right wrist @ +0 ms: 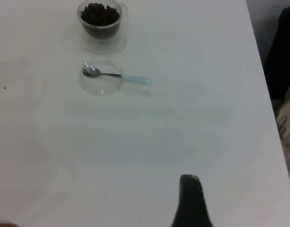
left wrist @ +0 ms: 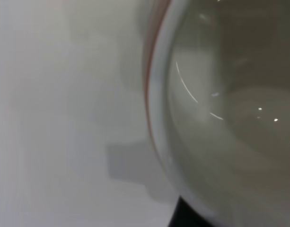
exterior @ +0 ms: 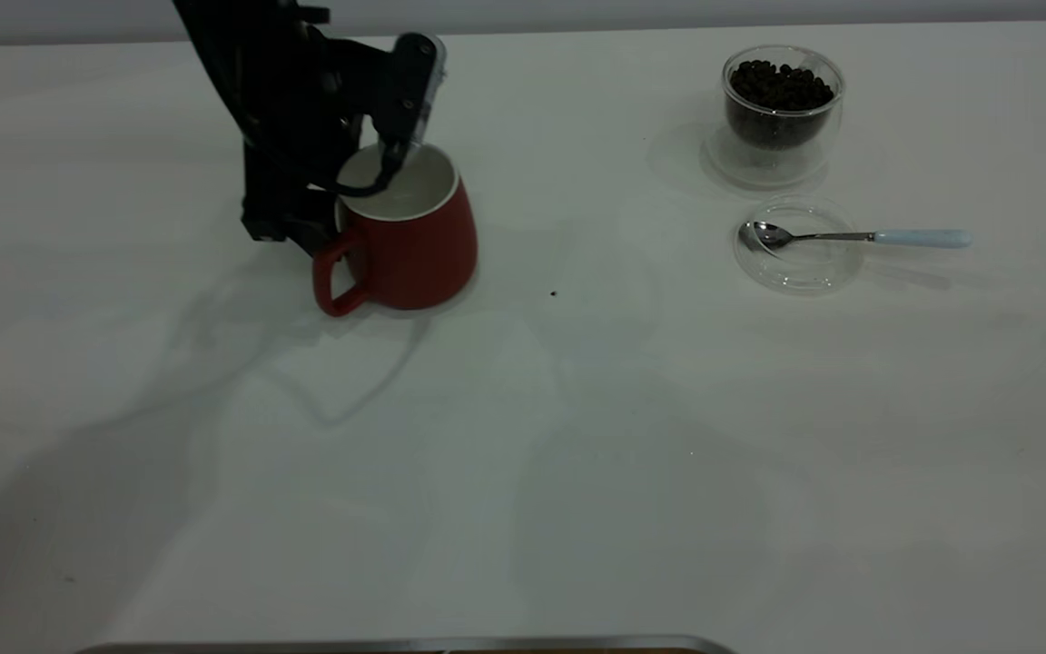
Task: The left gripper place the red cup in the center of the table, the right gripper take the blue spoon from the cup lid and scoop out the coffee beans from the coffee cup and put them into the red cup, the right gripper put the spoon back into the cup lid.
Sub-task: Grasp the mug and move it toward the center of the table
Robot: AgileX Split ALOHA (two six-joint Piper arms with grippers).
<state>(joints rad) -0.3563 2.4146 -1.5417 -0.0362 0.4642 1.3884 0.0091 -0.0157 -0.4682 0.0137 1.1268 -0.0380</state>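
Red cup at upper left of the exterior frame, left gripper open at its rim.
The fingers sit outside the mug, against its left side; it should push the mug toward centre, short of the coffee cup and the blue spoon on the cup lid at upper right. Right gripper: holding nothing; jaws open or closed, cannot tell.

The left gripper sits at the rim of the red cup. Well to its right stands the coffee cup; just in front of that lies the cup lid, the spoon resting in it.
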